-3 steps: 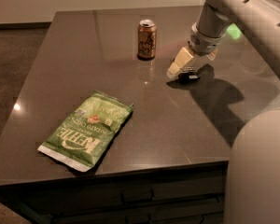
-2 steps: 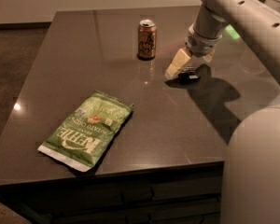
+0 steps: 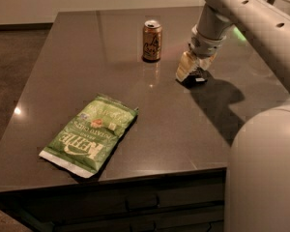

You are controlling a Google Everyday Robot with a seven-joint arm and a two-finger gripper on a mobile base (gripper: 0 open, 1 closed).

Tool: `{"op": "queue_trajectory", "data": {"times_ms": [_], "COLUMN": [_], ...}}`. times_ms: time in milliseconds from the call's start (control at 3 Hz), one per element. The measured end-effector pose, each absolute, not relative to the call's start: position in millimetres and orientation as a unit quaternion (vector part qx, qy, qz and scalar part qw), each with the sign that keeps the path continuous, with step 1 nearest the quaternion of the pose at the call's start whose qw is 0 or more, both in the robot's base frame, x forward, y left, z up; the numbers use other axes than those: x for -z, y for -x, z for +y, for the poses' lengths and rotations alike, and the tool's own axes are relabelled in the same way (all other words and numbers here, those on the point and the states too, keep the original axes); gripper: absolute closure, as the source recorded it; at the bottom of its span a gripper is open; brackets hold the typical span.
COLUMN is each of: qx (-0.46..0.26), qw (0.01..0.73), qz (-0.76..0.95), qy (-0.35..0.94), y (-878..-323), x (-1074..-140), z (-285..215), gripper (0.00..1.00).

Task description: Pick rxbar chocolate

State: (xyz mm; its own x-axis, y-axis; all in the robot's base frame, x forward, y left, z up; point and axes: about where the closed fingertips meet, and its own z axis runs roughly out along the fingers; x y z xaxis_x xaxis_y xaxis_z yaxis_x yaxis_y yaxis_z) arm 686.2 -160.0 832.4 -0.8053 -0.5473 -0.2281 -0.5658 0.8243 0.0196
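Note:
My gripper [image 3: 189,71] is down at the table's surface at the back right, to the right of the gold-brown can. It stands right over a small dark flat thing [image 3: 197,78] with a bit of white on it, which looks like the rxbar chocolate. Most of the bar is hidden under the gripper and its shadow. I cannot tell whether the gripper holds it. The arm comes down from the upper right.
A gold-brown drink can [image 3: 152,40] stands upright left of the gripper. A large green Kettle chip bag [image 3: 89,133] lies flat at the front left. The dark table [image 3: 77,57] ends at a front edge with drawers below. The robot's white body [image 3: 263,173] fills the lower right.
The gripper has shifted slightly to the left while staying low over the dark bar. The can and the chip bag have not moved.

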Motion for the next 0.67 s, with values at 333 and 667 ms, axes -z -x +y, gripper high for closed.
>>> {"op": "queue_trajectory", "data": {"times_ms": [333, 667], "qx": [-0.044, -0.044], "qw": [0.106, 0.106], "qz": [0.949, 0.949], "qy": [0.294, 0.294], "y": [-686.3, -686.4], "x": [-836.3, -838.4], "z": [-159.2, -159.1], "gripper": [0.68, 0.91]}}
